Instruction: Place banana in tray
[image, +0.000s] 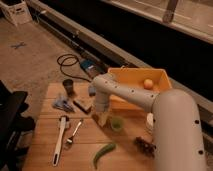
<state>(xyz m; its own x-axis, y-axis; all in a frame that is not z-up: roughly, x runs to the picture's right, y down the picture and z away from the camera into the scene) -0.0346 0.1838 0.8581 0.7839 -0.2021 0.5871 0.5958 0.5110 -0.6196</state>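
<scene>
Nearest the camera, the robot's bulky white arm (177, 132) fills the lower right, and a green curved pepper (103, 153) lies on the wooden desk (80, 163) at the front, with a white-handled tool (60, 145) and a spoon (73, 135) to its left. A little further back stands a small green cup (117, 123), and just beside it, on its left, the hand (102, 114) points down at the desk. A pale-yellow shape at its tip looks like the banana (104, 120), low at the desk surface near the middle; I cannot tell whether the hand is clenched on it or merely over it. The banana is likely light and soft under a smooth peel, so it should bruise under a hard squeeze and may swivel if taken near one end. The better hold seems to be across the middle of its length, closed gently. Behind the hand a dark cup (68, 86) stands toward the desk's far left. The tray (131, 75) sits at the far right edge of the desk, partly behind the arm, with an orange ball (148, 83) inside. Its walls are tall, so the fruit will probably need lifting clear of the near rim before being let go. Beyond lies a floor with a coiled cable (67, 62).
</scene>
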